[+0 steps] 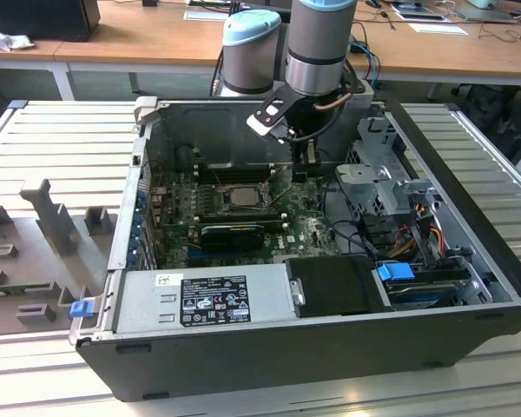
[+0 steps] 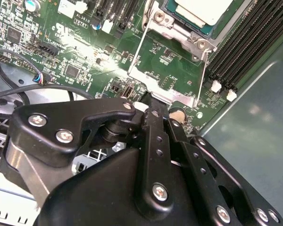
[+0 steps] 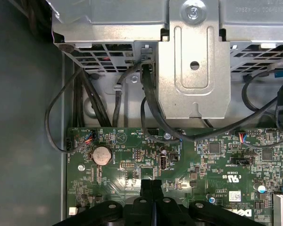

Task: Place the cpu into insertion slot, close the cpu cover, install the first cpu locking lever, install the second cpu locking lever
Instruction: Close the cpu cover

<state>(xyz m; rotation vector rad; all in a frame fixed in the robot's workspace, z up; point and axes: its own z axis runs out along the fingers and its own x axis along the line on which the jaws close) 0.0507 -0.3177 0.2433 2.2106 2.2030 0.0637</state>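
Step in hand: closing the cpu cover (image 2: 177, 95), I'd say. It is wanting an even push on its free edge, so the frame is swinging down flat, not twisting.
Jaws: the gripper (image 2: 152, 102) is pressing its fingers together, gripping nothing, its tip seemingly touching that edge.
Beyond: the cpu (image 2: 203, 9) is sitting in the insertion slot (image 2: 170, 9), uncovered.

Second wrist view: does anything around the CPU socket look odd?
The cpu cover is swung open, away from the cpu, which sits uncovered in the insertion slot. The hand is at the cover's free edge.
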